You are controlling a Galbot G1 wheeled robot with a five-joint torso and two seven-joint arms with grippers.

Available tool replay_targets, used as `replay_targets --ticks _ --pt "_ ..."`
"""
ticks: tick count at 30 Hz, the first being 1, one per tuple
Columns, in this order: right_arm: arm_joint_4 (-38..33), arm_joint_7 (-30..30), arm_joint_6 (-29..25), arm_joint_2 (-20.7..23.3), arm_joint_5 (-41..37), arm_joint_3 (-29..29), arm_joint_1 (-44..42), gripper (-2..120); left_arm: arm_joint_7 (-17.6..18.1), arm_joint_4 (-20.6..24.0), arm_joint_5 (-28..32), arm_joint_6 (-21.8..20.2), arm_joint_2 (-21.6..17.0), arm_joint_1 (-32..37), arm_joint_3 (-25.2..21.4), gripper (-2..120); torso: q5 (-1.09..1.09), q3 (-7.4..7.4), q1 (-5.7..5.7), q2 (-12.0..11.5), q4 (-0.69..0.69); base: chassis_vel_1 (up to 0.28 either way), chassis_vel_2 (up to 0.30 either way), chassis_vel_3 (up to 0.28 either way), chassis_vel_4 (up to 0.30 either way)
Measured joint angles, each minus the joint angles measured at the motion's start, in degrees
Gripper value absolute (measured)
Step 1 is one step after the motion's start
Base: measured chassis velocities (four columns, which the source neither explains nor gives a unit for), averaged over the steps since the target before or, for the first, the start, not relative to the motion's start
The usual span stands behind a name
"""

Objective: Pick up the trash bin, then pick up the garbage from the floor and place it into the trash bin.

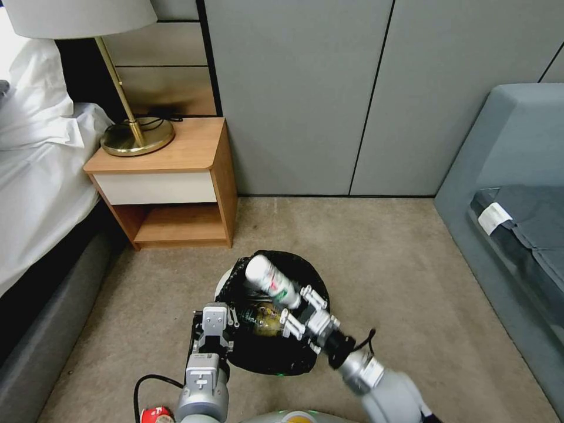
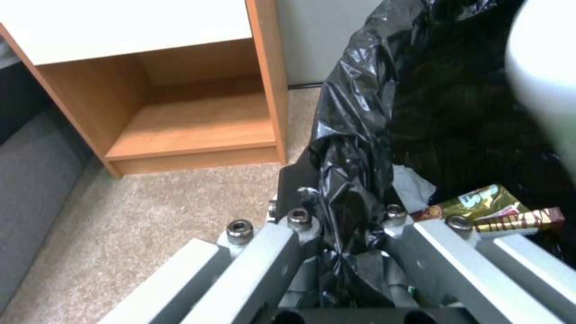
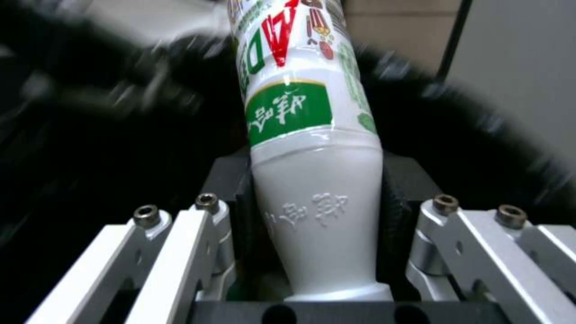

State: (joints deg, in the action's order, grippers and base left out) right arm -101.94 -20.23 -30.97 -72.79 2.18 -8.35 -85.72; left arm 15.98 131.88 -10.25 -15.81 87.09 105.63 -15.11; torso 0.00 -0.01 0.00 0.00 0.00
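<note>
White and smooth, the plastic bottle (image 3: 315, 180) sits right between the pads of the right claw (image 1: 296, 317), which pinches it near its narrow end. It has a green and red label. It looks light and a bit slippery, and its thin wall would probably squash if squeezed hard. A soft hold at the narrow part seems best, and that is where the claw has it. In the head view the bottle (image 1: 271, 281) hangs over the open top of the trash bin (image 1: 226, 281), with its fat end pointing toward the far rim.

Over on the robot's left, the left claw (image 1: 215, 329) is pressed together on the left rim of the trash bin, with the crinkly black bag liner (image 2: 354, 148) caught between its fingers. That liner is soft and thin and could slide or tear, so I think the hard white rim under it is what really carries the bin. The bin looks light.

Inside the bin lie a shiny brown and gold snack wrapper (image 2: 498, 211) and a crumpled white tissue (image 2: 414, 186).

On the floor (image 1: 388, 258) beyond the bin stands a wooden nightstand (image 1: 176, 176) with a brass lamp (image 1: 132, 132) on top. A bed (image 1: 41, 176) is on the left and a grey sofa (image 1: 511, 194) on the right. Both are well apart from the bin. Nothing blocks the way down into the bin. A red can (image 1: 155, 415) shows at the near edge, beside the left arm.
</note>
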Motion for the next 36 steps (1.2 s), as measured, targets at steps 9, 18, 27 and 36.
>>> replay_targets --ticks 9,18,27,36 --pt "1.19 -0.08 0.29 -0.62 -0.33 -2.1 1.02 55 0.03 0.24 -0.13 0.0 0.22 0.11 0.56 2 0.0 0.01 0.0 0.0 0.0 0.0 0.0 0.0 0.0" --pt "0.89 -0.19 0.66 -0.83 -0.82 -2.48 1.79 84 0.05 0.38 -0.21 0.0 0.23 0.09 0.6 2 0.0 0.01 0.0 0.0 0.0 0.0 0.0 0.0 0.0" --pt "-1.44 -0.36 0.76 -0.75 -0.82 -2.31 1.7 100 0.02 0.35 -0.26 0.01 0.28 -0.02 0.61 2 0.0 0.01 0.0 0.0 0.0 0.0 0.0 0.0 0.0" --pt "-9.02 4.39 1.69 -1.38 0.24 -1.94 1.52 100 -0.07 -0.22 -0.32 0.01 0.25 -0.24 0.65 2 0.0 0.01 0.0 0.0 0.0 0.0 0.0 0.0 0.0"
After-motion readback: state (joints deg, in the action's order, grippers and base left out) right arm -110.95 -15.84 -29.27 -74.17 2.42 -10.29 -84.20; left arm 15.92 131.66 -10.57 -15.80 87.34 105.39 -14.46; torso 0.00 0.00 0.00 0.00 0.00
